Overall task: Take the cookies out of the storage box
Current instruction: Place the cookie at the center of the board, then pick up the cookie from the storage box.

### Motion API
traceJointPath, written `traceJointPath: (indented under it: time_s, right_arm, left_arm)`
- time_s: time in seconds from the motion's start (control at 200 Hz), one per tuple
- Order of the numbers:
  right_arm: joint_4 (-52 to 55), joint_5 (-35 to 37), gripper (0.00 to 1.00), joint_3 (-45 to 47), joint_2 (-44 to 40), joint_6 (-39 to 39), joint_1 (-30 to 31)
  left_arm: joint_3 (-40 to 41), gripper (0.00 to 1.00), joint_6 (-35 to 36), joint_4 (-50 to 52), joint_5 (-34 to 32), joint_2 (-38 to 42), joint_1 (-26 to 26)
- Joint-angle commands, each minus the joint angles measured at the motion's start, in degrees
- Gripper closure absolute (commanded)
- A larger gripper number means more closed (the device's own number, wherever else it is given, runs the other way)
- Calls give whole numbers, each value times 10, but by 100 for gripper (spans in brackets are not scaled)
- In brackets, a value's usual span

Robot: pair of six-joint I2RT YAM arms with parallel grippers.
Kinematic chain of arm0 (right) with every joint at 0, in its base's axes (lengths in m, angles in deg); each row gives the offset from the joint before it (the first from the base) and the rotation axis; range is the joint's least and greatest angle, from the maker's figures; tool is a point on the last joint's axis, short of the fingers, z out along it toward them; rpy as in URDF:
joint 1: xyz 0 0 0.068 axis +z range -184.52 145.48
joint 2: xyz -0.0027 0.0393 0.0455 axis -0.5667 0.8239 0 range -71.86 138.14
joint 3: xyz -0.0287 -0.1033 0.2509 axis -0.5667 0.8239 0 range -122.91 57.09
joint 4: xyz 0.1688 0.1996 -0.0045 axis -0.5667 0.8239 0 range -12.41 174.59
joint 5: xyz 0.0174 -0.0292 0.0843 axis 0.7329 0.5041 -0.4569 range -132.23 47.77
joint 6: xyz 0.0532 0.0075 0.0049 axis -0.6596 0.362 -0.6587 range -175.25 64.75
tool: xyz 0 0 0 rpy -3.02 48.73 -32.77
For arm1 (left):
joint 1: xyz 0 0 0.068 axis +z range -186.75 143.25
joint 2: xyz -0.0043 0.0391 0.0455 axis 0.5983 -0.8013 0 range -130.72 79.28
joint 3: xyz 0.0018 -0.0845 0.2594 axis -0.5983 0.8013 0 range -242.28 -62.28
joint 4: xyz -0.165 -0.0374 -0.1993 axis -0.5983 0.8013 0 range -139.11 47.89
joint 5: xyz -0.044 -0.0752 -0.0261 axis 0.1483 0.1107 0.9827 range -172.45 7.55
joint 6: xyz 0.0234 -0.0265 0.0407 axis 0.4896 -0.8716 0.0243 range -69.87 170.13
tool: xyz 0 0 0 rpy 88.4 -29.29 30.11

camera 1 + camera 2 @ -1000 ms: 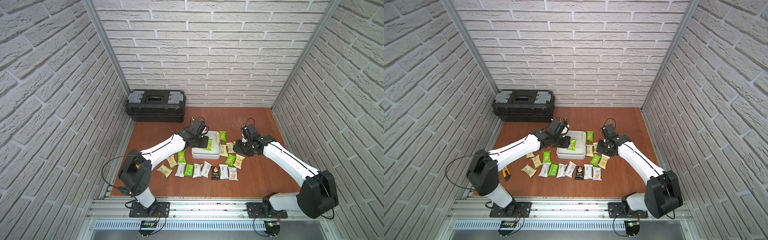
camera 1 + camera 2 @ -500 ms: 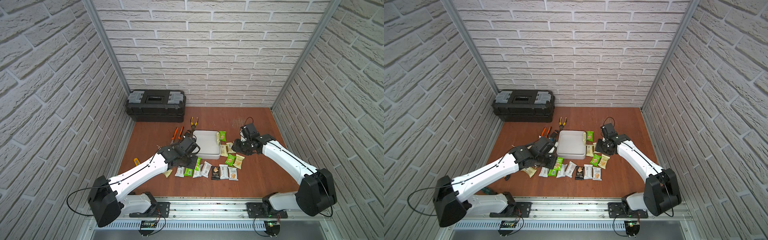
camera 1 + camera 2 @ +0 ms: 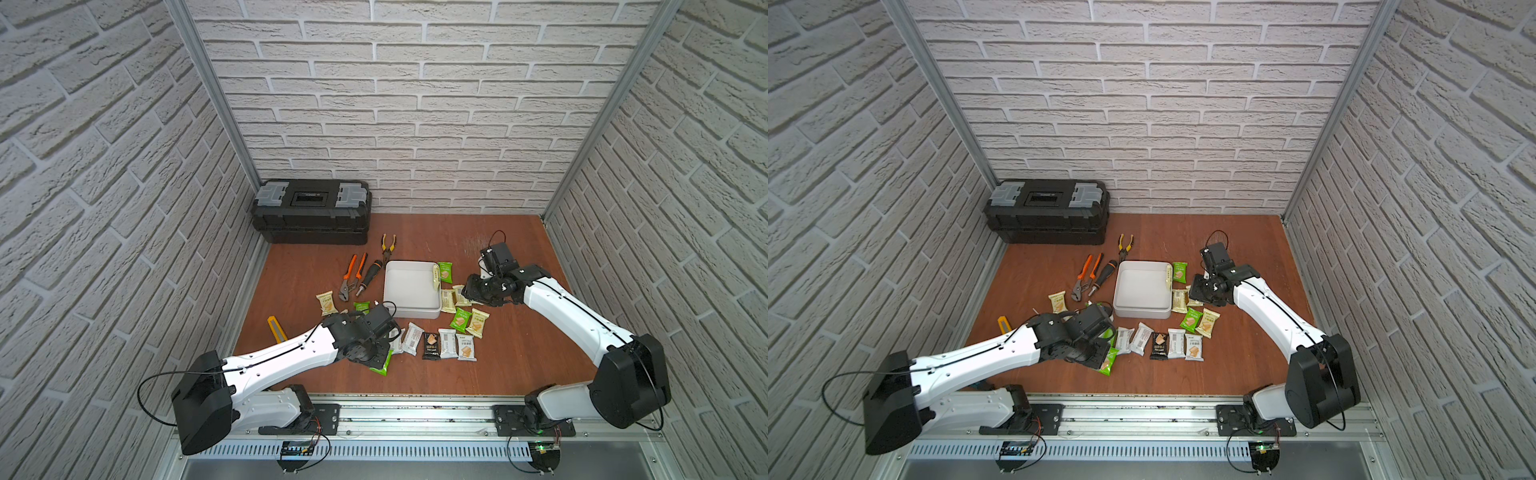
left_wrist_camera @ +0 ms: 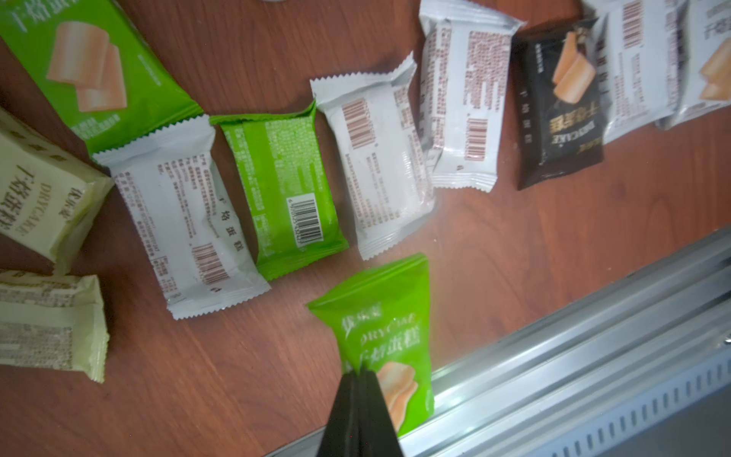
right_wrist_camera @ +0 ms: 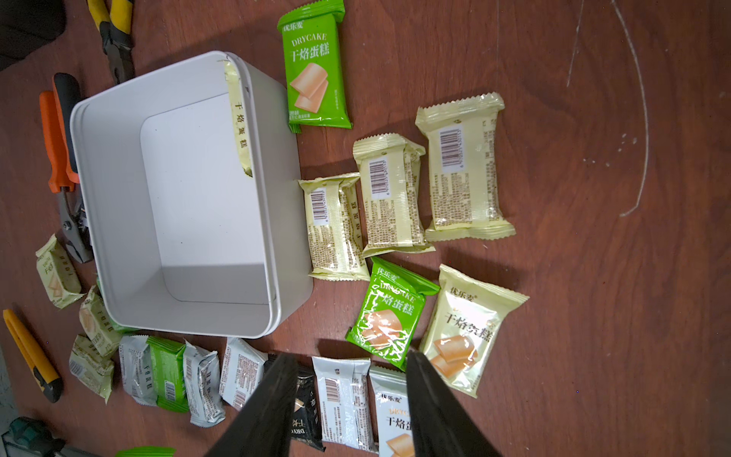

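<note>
Your left hand (image 4: 358, 376) is pressed together on one end of a bright green packet (image 4: 381, 328), pinching it near the front edge of the tabletop (image 4: 514, 245). It hangs just in front of the row of cookies (image 4: 372, 158) laid out there. I cannot tell whether the packet touches the wood. Your right hand (image 5: 350, 358) is spread and empty, hovering over the packets between the storage box (image 5: 118, 190) and the tabletop's right edge.

Lower the green packet until it lies flat on bare wood in front of the row, then let go. Dropped from a height, the film would likely skid toward the metal rail (image 4: 593, 356).

The box looks nearly emptied. One pale yellow packet (image 5: 239, 122) stands on edge against its inner wall on the right hand's side. Bring that hand in from above and slip one finger between packet and wall, because a flat approach would probably just press it against the side.

The wrappers are glossy, crinkly film, pillow-shaped with serrated crimped ends, so grip the crimp, not the puffed middle. The box is smooth and white with rounded corners, and looks light enough to shift if nudged. The tabletop is reddish wood grain, scuffed.
</note>
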Motion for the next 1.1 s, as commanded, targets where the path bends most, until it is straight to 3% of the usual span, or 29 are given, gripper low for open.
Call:
traceJointPath:
  time_s: [0.0, 0.225, 0.445, 0.525, 0.745, 0.885, 1.095]
  right_arm:
    - [3, -4, 50, -16, 7, 4, 3]
    - [13, -3, 51, -23, 7, 8, 4]
    - [19, -4, 51, -29, 3, 8, 5]
    - [24, 0, 49, -35, 3, 8, 10]
    - [53, 33, 47, -93, 31, -3, 68]
    - [78, 78, 46, -148, 75, -18, 120]
    - [106, 126, 47, -241, 182, -40, 160]
  left_arm:
    - [28, 100, -19, -14, -22, -13, -9]
    - [48, 100, -40, -36, -36, -47, -27]
    - [23, 49, -39, 1, -84, -36, -27]
    - [0, 39, -39, 29, -117, -17, -26]
    - [-76, 32, -44, 32, -252, 52, -1]
    - [-74, 33, -93, -49, -240, 72, 90]
    - [-58, 35, -165, -113, -209, 42, 183]
